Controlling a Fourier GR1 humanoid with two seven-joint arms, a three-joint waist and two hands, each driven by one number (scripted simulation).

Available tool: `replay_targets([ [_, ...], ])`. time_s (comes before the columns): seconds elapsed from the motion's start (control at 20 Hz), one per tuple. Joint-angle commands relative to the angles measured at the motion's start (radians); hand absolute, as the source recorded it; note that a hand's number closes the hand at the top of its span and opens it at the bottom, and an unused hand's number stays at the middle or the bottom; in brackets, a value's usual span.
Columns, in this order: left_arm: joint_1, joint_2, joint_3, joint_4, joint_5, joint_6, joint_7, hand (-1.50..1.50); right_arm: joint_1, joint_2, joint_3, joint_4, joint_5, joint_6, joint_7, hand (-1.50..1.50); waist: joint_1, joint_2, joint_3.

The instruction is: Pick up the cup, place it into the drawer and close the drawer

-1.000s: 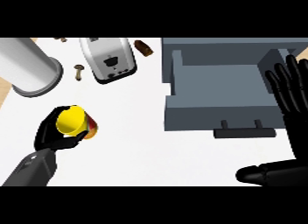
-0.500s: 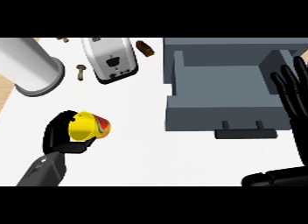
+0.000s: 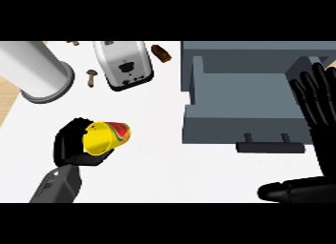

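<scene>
The left robot hand (image 3: 76, 143) grasps the tilted yellow plastic cup (image 3: 106, 137); carried toward three o'clock, it could clip the open grey drawer (image 3: 241, 119) wall.

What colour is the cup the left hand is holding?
The cup is yellow, with red and a little green on its outer wall; head view shows it.

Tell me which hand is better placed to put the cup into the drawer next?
Left. The left hand is already curled round the yellow cup, left of the open drawer. The right hand rests open at the drawer's right side, holding nothing.
</scene>
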Motion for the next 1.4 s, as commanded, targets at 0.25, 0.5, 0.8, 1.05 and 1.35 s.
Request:
replay_targets([
  [0.25,0.054,-0.050,-0.135,-0.444,0.029,-0.030,0.251,1.50,0.040,-0.003,-0.009,-0.060,-0.020,-0.003,0.035,-1.50,0.005,-0.005,0.001],
  [0.5,-0.009,-0.057,-0.145,-0.694,0.111,0.044,0.523,1.50,0.060,0.002,0.008,-0.066,-0.005,0.005,0.023,-1.50,0.003,-0.004,0.000],
  [0.8,-0.016,-0.118,-0.306,-0.849,0.099,0.264,0.617,1.50,-0.002,0.013,0.017,-0.009,0.028,-0.016,0.002,-1.50,-0.007,0.003,-0.001],
  [1.05,-0.167,-0.118,-0.320,-0.884,0.079,0.345,0.767,1.50,-0.014,-0.010,-0.021,0.004,0.007,-0.002,0.001,-1.50,-0.008,0.003,-0.001],
  [1.35,-0.353,-0.119,-0.303,-0.785,0.028,0.424,0.826,1.50,0.013,-0.003,-0.021,0.070,0.007,0.035,-0.083,-1.50,-0.012,0.004,0.000],
])
